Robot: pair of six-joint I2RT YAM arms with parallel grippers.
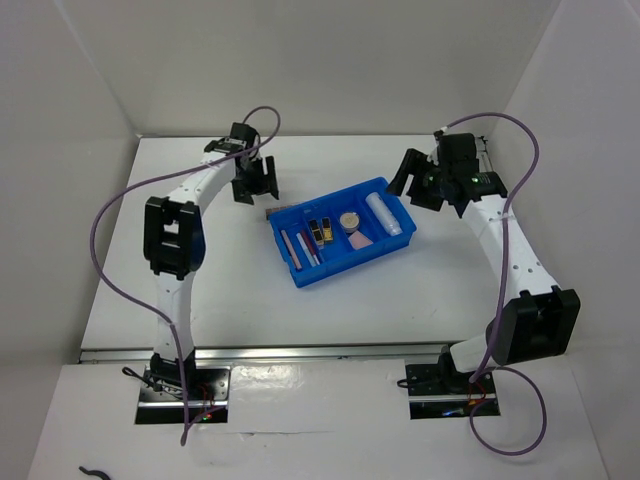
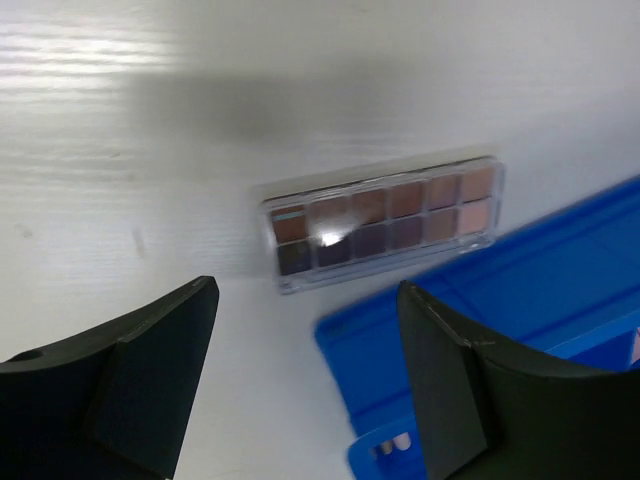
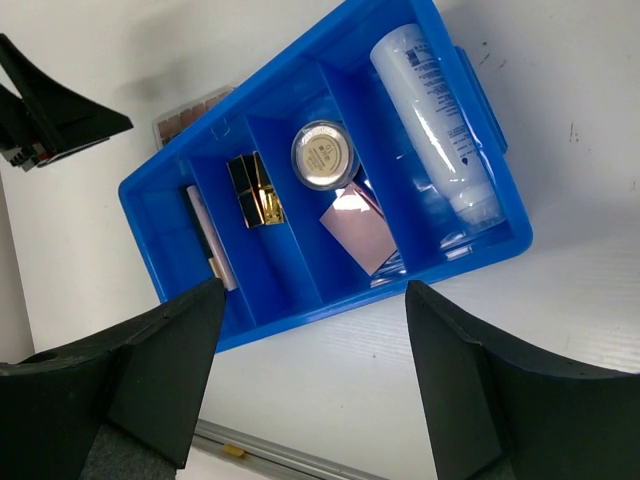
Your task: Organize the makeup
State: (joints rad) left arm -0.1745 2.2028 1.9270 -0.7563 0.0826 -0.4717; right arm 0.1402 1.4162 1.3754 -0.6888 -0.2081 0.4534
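From above, the blue plastic bin point(image 1: 342, 232) sits mid-way across the white table point(image 1: 200, 300), enclosed by plain white walls point(image 1: 330, 60). The left gripper point(image 1: 252, 180) hangs at its 10 o'clock and the right gripper point(image 1: 415, 180) at 2 o'clock, both spread and empty. Only the left wrist view shows the brown eyeshadow palette point(image 2: 385, 222) clearly: it lies flat on the table just beside the bin's corner. The right wrist and top views both sort the compartments. The clear plastic tube point(image 3: 435, 115) lies at 3 o'clock, the round beige compact point(image 3: 323, 154) and pink square pad point(image 3: 360, 232) centrally, then the black-gold cases point(image 3: 252, 190), and the pink stick point(image 3: 210, 235) at 9 o'clock.
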